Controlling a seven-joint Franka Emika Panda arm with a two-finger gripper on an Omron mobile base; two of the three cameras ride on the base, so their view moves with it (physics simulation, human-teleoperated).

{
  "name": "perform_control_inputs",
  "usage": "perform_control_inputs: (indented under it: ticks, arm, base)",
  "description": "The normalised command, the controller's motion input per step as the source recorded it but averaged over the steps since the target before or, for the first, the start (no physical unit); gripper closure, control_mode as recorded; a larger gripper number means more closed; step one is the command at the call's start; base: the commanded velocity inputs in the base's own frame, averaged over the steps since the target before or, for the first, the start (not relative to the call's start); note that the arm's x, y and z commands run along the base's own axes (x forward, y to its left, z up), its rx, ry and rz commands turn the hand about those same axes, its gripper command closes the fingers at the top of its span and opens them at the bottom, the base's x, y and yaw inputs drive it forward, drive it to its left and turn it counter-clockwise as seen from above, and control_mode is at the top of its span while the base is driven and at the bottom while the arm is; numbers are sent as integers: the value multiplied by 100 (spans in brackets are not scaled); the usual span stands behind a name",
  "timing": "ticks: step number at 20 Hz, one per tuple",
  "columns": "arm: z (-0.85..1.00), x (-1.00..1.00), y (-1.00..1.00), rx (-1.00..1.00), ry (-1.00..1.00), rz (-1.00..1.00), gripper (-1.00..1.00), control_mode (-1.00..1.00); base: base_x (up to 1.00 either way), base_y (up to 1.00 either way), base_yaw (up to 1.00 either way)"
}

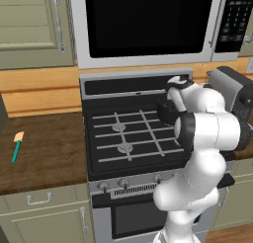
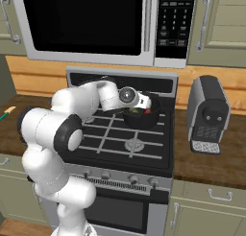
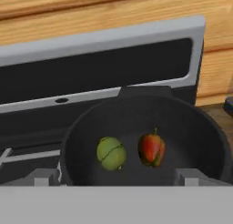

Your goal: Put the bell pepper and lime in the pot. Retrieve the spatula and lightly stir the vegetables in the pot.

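The black pot [image 3: 195,127] stands on the stove's back right burner, and I look into it from just above its near rim. Inside lie the round green lime [image 3: 111,153] on the left and the red-orange bell pepper [image 3: 151,149] on the right, close together but apart. My gripper [image 3: 118,178] hangs over the pot's near edge, open, its fingertips [image 3: 45,177] wide apart with nothing between them. The right base view shows the hand [image 2: 140,101] over the pot [image 2: 144,120]. On the wooden counter left of the stove lies the teal-handled spatula [image 1: 18,145], cream blade pointing away.
A grey coffee machine [image 2: 207,114] stands on the counter right of the stove. The microwave [image 1: 148,24] hangs low above the stove back panel [image 1: 128,84]. The other burners' grates [image 1: 123,136] are bare. My own arm blocks much of the pot in the left base view.
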Motion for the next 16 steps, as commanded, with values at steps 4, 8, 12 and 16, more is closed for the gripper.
perform_control_inputs:
  ticks: [4, 8, 12, 16]
  arm:
    - [100, -96, 17, 4, 0, 0, -100, -100]
    - [100, -93, 22, 8, 0, 0, -100, -100]
    - [100, -89, 22, 4, 0, 0, -100, -100]
    - [95, -83, 23, 2, -2, 0, -100, -100]
  base:
    - [0, 0, 0]
    - [0, 0, 0]
    - [0, 0, 0]
    - [0, 0, 0]
